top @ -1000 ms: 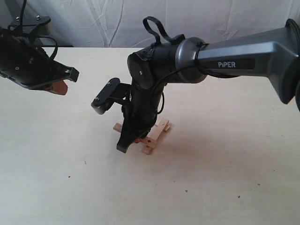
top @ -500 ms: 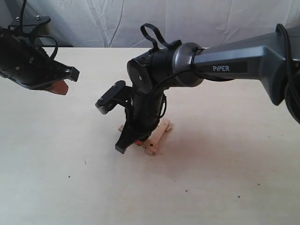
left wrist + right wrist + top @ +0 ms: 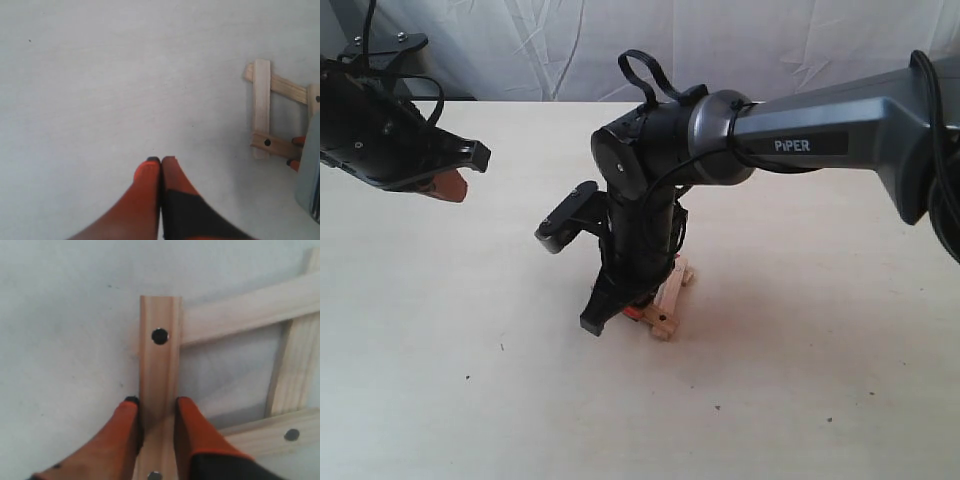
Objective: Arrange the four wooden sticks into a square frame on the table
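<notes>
Over the square frame on the table, the right gripper reaches down, while the left gripper hangs well apart from the frame. From the left wrist, that gripper is pinched fully together, empty, with the frame nearby. From the right wrist, the right gripper clamps a wide holed stick at the frame's edge.

Wears a long grey tapered arm link with white PiPER lettering, joined to a rounded black wrist housing. Carries a looped black cable and a small black camera block. Ends in orange-red fingers tipped black.
</notes>
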{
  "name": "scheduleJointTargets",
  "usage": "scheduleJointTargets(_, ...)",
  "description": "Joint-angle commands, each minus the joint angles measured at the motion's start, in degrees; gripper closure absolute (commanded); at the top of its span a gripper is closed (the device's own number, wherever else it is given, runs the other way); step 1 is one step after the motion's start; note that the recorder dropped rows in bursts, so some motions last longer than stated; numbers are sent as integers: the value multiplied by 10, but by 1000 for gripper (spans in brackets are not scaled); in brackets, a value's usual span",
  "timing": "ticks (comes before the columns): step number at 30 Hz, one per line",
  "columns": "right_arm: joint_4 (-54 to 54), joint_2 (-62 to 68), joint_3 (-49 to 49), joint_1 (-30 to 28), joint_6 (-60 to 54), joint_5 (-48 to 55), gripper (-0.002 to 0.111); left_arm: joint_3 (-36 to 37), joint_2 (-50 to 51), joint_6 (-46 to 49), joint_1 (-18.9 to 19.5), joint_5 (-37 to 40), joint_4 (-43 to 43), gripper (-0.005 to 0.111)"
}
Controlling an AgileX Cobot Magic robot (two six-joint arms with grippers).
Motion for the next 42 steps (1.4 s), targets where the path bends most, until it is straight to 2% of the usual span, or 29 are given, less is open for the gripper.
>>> scheduleJointTargets(1,-26,-3,-3,-3,0,18,109,-2,-5,0,3,-7,-4,107)
scheduleJointTargets(9,-46,-3,-3,-3,0,17,109,-2,-5,0,3,-7,-4,107)
scheduleJointTargets(24,0,-3,-3,-3,18,-26,108,-2,-5,0,3,-7,-4,107)
scheduleJointTargets(27,0,-3,-3,-3,29,-29,92,-2,-5,0,3,-7,-4,107)
scheduleJointTargets(30,-1,-6,-3,-3,30,-34,68,-2,-5,0,3,-9,-5,107)
scheduleJointTargets(32,-6,-16,-3,-3,41,-35,60,-2,-5,0,3,-9,-5,107)
scheduleJointTargets(37,-3,-67,-4,-14,92,-29,60,-2,-5,0,3,-12,-5,107)
scheduleJointTargets(39,-3,-88,-4,-27,113,-20,65,-2,-5,0,3,-12,-5,107)
scheduleJointTargets(41,4,-104,-4,-46,133,-7,76,-2,-6,0,3,-12,-5,107)
scheduleJointTargets(42,23,-113,-3,-65,135,6,90,-2,-12,0,3,-15,-7,107)
